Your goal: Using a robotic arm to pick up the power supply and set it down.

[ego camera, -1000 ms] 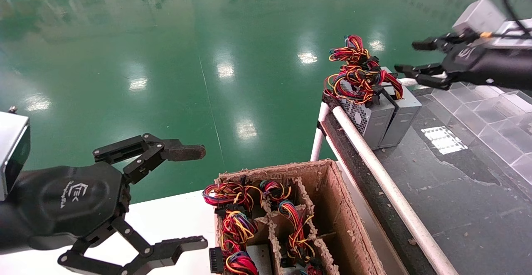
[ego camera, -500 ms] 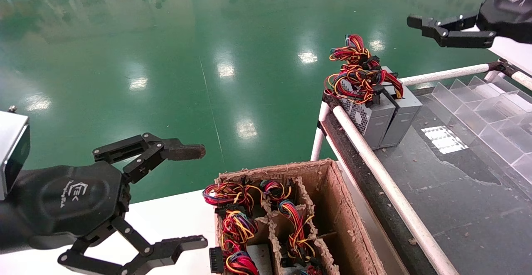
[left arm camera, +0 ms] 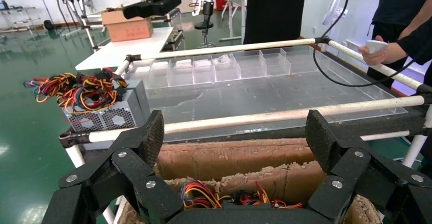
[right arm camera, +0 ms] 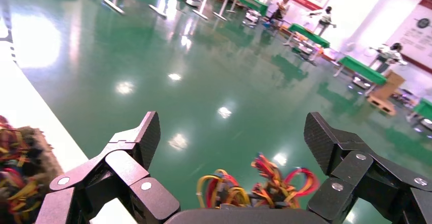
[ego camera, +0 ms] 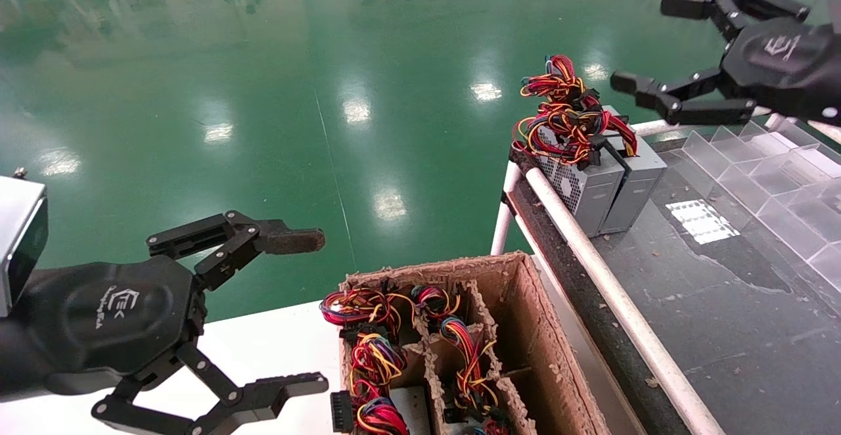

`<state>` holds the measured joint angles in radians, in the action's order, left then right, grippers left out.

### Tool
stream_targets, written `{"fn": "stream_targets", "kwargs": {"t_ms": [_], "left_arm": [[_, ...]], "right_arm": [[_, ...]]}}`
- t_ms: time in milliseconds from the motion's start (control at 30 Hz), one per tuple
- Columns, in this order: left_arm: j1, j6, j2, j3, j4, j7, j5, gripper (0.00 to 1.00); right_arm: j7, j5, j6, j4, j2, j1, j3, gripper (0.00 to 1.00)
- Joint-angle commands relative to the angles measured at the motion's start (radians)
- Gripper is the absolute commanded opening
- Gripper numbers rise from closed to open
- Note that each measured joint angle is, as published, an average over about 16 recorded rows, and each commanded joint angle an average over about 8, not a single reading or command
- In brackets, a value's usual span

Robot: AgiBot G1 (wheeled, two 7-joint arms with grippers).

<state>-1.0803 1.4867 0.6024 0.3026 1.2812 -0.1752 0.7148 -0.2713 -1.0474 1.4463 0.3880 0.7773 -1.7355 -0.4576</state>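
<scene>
Two silver-grey metal power supply boxes stand side by side at the far left corner of the dark counter point(ego camera: 723, 330), touching each other, just inside the white tube rail point(ego camera: 591, 257). The nearer-to-edge one, the power supply point(ego camera: 585, 188), shows a perforated vent side and carries a bundle of red, yellow, orange and black wires point(ego camera: 565, 116) piled on its top; its neighbour point(ego camera: 637, 182) sits immediately to its right.

The right gripper point(ego camera: 647, 44) (all-black fingertips, white logo on the palm) hangs in the air above and to the right of the power supply, well clear of it, jaws spread wide and holding nothing. Its fingers point leftward over the green floor point(ego camera: 263, 93); the wire bundle lies below and left of the lower fingertip, not between the jaws. In the right wrist view the same right gripper point(right arm camera: 232, 142) is wide open, with the wire loops point(right arm camera: 254, 186) visible low between the two fingers but farther off, no contact.

The left gripper point(ego camera: 322, 310) (one worn brownish fingertip pad) is parked low at the left, jaws wide, empty, beside a brown partitioned cardboard box point(ego camera: 525, 330) holding more wired units. Clear plastic dividers point(ego camera: 762, 165) line the counter's far right side.
</scene>
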Motion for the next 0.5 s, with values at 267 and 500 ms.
{"fn": "stream_targets", "kwargs": {"t_ms": [267,500], "left_arm": [[0.000,0.000,0.000,0.000,0.000,0.000,0.000,1.00],[0.000,0.000,0.000,0.001,0.000,0.000,-0.001,1.00]], "right_arm": [[0.096,0.067,0.010,0.188,-0.035,0.139,0.037,1.00],[0.172,0.118,0.018,0.335,-0.062,0.247,0.067,1.00]]}}
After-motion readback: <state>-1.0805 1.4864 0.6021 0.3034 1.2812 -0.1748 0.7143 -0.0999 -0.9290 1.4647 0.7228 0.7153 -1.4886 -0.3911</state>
